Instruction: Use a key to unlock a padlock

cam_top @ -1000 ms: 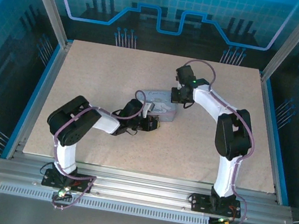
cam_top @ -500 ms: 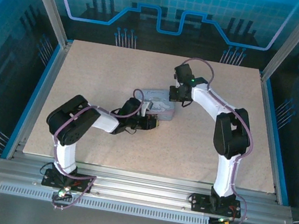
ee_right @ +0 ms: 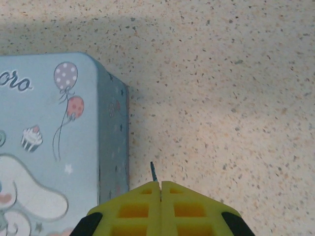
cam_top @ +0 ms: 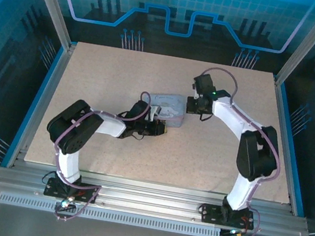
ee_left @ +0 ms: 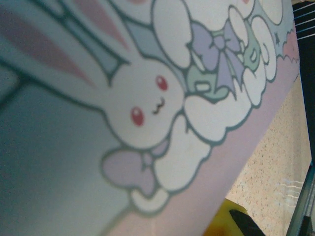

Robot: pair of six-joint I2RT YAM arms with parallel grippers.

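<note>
Right claw [ee_right: 161,185] is pinched shut on the key [ee_right: 152,171], thin tip poking out just beside the tin [ee_right: 54,147], I guess to aim it; left claw [cam_top: 163,130] is crowded up against the tin, can't tell if it's gripping.

You have a pale blue rectangular cartoon-printed tin [cam_top: 170,107] lying flat near the middle of the speckled beige table [cam_top: 111,68]. Your right wrist view shows balloons and a cupcake on its lid. Your left wrist view shows a white rabbit with purple bows. Aluminium frame posts [cam_top: 50,0] and blue patterned panels [cam_top: 183,1] enclose the table.
</note>
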